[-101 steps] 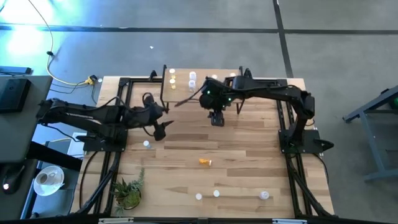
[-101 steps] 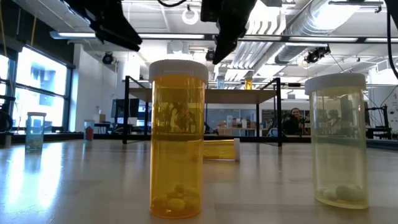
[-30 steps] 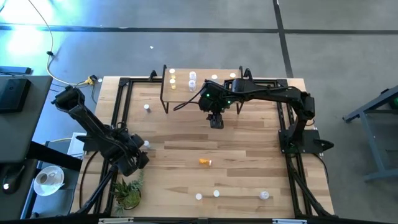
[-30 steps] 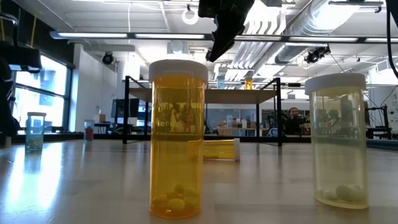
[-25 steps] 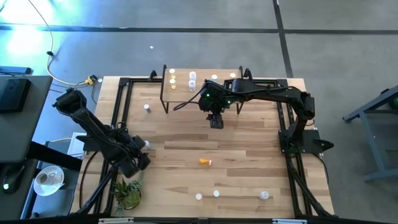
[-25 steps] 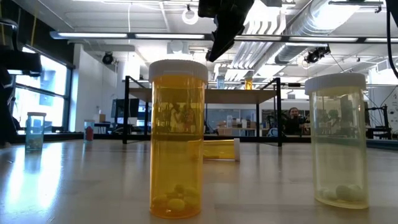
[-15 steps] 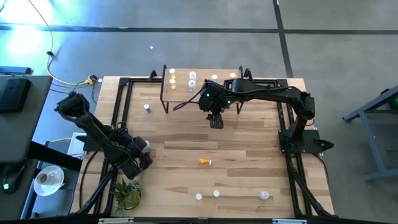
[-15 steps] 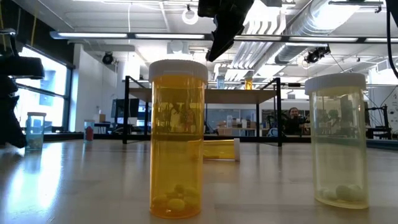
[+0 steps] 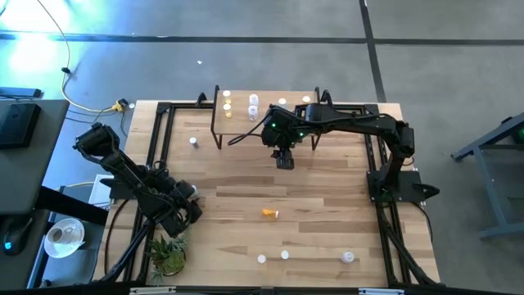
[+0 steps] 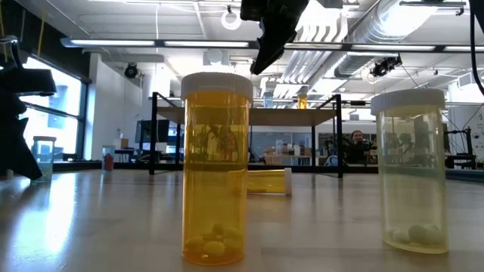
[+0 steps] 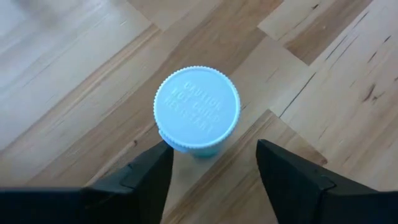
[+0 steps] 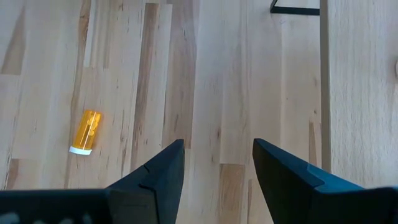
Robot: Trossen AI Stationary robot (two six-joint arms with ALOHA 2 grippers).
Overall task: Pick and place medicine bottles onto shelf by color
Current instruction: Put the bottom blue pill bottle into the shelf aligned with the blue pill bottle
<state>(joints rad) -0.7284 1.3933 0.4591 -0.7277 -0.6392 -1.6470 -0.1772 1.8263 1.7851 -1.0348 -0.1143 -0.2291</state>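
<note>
A bluish bottle with a white cap (image 11: 196, 111) stands upright on the table near its left edge. My left gripper (image 11: 211, 148) is low over it and open, with one finger on each side of the bottle and a gap to both. My right gripper (image 9: 284, 161) hangs open above the table just in front of the shelf (image 9: 266, 115), with nothing between its fingers. The shelf carries several yellow and white bottles. An orange bottle (image 12: 86, 132) lies on its side at mid-table.
An orange bottle (image 10: 216, 170) and a pale yellowish one (image 10: 412, 170) stand near the table's near edge, with a third bottle (image 9: 348, 256) to their right. One small bottle (image 9: 193, 141) stands left of the shelf. A potted plant (image 9: 169, 256) sits at the near left corner.
My left gripper has sunk toward the table and drawn in on the bluish bottle; in the low view the arm has come down from the top to the left edge, beside that bottle. The bottle has stayed upright where it was.
</note>
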